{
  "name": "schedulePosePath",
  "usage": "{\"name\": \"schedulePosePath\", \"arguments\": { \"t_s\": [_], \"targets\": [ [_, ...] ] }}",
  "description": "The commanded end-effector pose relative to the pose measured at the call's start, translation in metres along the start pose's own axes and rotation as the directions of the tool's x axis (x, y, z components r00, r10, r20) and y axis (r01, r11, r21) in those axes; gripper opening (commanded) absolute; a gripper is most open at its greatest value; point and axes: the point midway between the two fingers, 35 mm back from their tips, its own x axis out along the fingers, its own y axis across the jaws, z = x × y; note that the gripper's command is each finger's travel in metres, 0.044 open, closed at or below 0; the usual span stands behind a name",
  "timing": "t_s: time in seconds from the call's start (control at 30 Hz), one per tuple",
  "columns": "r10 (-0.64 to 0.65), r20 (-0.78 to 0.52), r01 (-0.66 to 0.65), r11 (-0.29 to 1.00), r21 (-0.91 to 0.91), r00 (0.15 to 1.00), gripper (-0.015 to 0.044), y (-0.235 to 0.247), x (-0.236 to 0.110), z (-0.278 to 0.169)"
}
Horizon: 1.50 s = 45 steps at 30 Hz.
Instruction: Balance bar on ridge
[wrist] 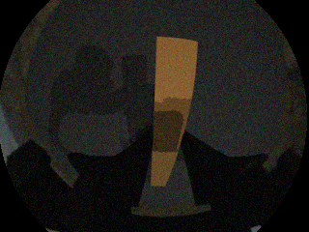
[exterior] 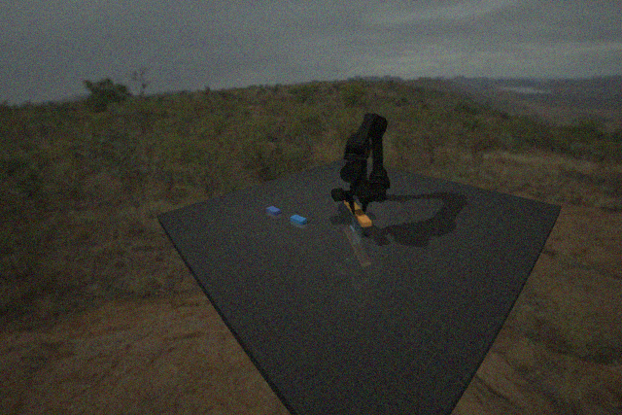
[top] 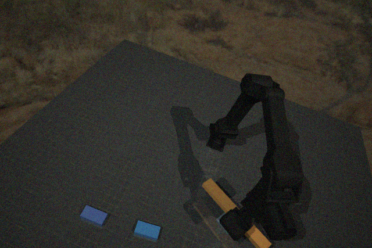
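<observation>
The orange bar (top: 217,194) (exterior: 363,221) (wrist: 175,70) is long and lies across my gripper, with an end showing on either side of it. My gripper (top: 240,224) (exterior: 358,207) (wrist: 167,132) is shut on the bar, low over the dark table (top: 120,119) (exterior: 351,325). A thin pale-blue edge (top: 222,226) shows beside the gripper, under the bar; it may be part of the ridge. The rest of the ridge is hidden, and I cannot tell whether the bar touches it. The bar looks roughly level, and its faint reflection shows below it.
A violet-blue block (top: 93,215) (exterior: 273,210) and a lighter blue block (top: 147,230) (exterior: 298,220) lie on the table to the left of the bar in the top and exterior views. The arm's dark shadow falls on the table near the bar.
</observation>
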Motion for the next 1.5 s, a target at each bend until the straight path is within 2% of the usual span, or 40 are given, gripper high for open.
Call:
{"name": "schedulePosePath", "arguments": {
  "t_s": [0.0, 1.47],
  "targets": [
    [0.001, 0.001, -0.001, 1.0, 0.002, 1.0, 0.0, 0.0001, 0.0012, 0.0002],
    [0.001, 0.002, -0.001, 1.0, 0.002, 1.0, 0.0, 0.0003, 0.0049, 0.0006]
  ]
}}
